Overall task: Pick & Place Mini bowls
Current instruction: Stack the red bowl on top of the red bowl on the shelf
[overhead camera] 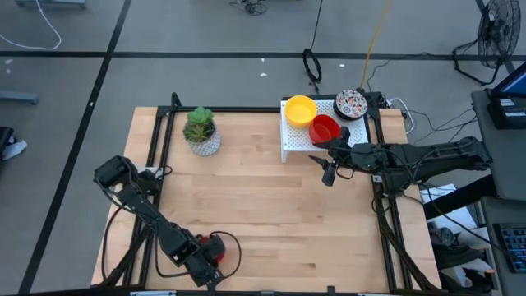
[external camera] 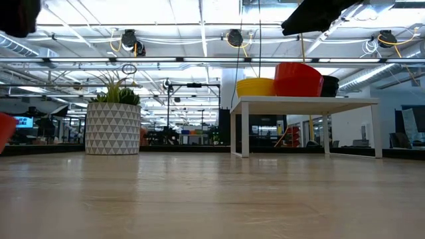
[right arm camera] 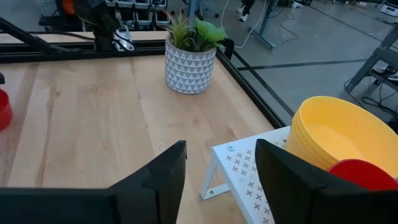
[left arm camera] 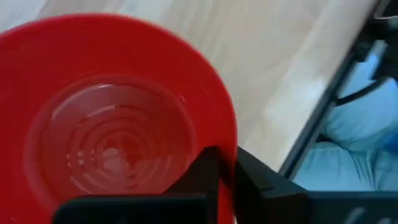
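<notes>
A white perforated stand at the far right carries a stack of yellow bowls, a red bowl and a speckled bowl. The yellow stack and the red bowl also show in the right wrist view. My right gripper is open and empty, just on the near side of the stand. My left gripper is near the table's near edge, left of centre, shut on another red bowl. My left gripper holds the red bowl by its rim, one finger inside the bowl and one outside. The low view shows the bowl tilted and seemingly clear of the table.
A green plant in a patterned whitish pot stands at the far edge, left of the stand. Bare wooden tabletop lies between the two arms. A black frame rail runs along the table's right side.
</notes>
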Tool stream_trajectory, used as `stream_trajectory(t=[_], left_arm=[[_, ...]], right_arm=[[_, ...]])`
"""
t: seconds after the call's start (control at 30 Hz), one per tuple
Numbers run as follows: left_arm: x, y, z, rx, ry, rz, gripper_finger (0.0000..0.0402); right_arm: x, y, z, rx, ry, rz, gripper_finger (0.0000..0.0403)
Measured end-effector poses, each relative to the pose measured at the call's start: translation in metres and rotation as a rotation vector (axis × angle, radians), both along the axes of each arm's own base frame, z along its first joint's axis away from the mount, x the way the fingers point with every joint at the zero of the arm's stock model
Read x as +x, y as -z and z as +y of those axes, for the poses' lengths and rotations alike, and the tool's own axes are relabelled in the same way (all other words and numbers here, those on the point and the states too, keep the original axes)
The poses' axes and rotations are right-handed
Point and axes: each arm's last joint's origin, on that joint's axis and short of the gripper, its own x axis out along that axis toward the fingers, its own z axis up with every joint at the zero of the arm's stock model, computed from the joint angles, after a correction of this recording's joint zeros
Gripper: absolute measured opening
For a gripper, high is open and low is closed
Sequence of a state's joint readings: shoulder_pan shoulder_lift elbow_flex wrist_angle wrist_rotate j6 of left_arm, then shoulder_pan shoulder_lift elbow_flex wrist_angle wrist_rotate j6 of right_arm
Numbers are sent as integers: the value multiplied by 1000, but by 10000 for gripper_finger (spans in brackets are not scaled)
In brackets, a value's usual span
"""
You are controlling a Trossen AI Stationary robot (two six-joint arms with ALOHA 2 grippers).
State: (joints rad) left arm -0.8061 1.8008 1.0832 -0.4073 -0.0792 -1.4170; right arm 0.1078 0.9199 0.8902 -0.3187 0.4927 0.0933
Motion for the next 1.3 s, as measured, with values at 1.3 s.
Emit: stream_trajectory(t=[1.3], left_arm=[[105, -44, 68, 141, 506, -838, 18]], right_arm=[[69, 108, 92, 152, -961, -236, 227]])
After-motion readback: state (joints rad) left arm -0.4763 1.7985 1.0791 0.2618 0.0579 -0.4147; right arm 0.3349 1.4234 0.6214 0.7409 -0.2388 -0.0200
